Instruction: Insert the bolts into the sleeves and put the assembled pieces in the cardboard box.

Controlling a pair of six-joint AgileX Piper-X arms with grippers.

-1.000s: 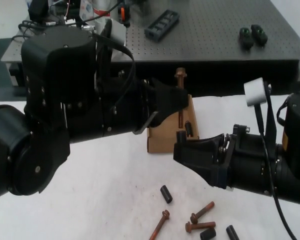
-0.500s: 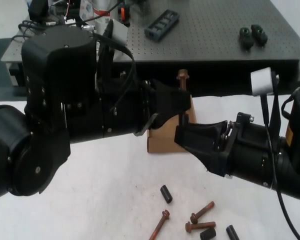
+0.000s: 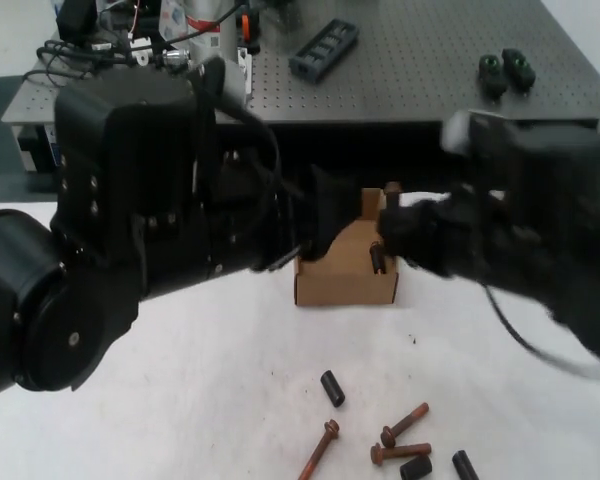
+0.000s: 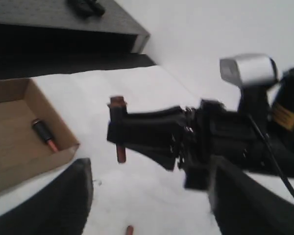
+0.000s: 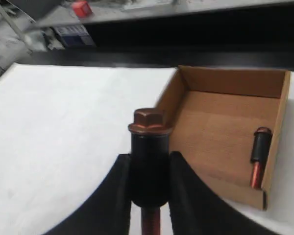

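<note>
Operator: Bolt and sleeve first. Where do they sit against the right hand?
Observer: The right hand (image 5: 150, 161) is clamped on the black sleeve (image 5: 149, 180), one finger pressing each side. The bolt (image 5: 149, 121) stands upright through it — hex head on top, shank showing below the fingers.
Operator: And the left hand?
Observer: The left hand (image 3: 330, 215) hangs over the left end of the cardboard box (image 3: 345, 287). Its fingers (image 4: 59, 205) are spread wide apart and grip nothing.
Operator: How close is the held piece to that box?
Observer: Near, yet outside its walls. In the left wrist view it hangs above the white table (image 3: 180, 400), beside the box's corner.
Operator: What lies around, and what blocks the view?
Observer: Both arms crowd over the box, and the left arm (image 3: 130, 230) covers its left end with its dark bulk in the high view. In front of the box, loose on the table, lie a lone sleeve (image 3: 331, 388), three loose bolts (image 3: 319, 450), (image 3: 405, 423), (image 3: 400, 452), and two spare sleeves (image 3: 416, 468), (image 3: 464, 465) at the picture's edge. Behind, a perforated board (image 3: 430, 90) carries a black tray (image 3: 323, 48) and two small black parts (image 3: 505, 70).
Operator: Box contents?
Observer: One assembled piece (image 5: 258, 156) — a bolt pushed through a sleeve, lying on the floor of the box along the wall on the right arm's side.
</note>
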